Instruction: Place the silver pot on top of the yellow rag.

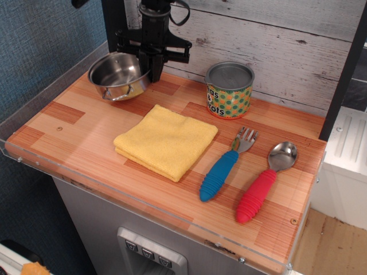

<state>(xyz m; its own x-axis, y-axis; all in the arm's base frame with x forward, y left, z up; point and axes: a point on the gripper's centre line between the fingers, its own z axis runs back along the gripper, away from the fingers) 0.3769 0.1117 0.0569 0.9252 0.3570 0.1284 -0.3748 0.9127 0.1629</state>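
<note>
Nearest me lie one red-handled spoon (262, 184) and one blue-handled fork (225, 164) on the wooden table (74, 134). Beyond them the one yellow rag (166, 140) sits folded and bare. Farther back stands one tin can (229, 89), its dotted label showing partial letters, "as" and "rots". At the rear left my gripper (151, 64) pinches the rim of the one silver pot (117, 75), tilted.

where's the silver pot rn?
Back-left of the counter in the camera view: the silver pot hangs tilted from the gripper, whose fingers pinch its right rim, behind and left of the yellow rag.
</note>
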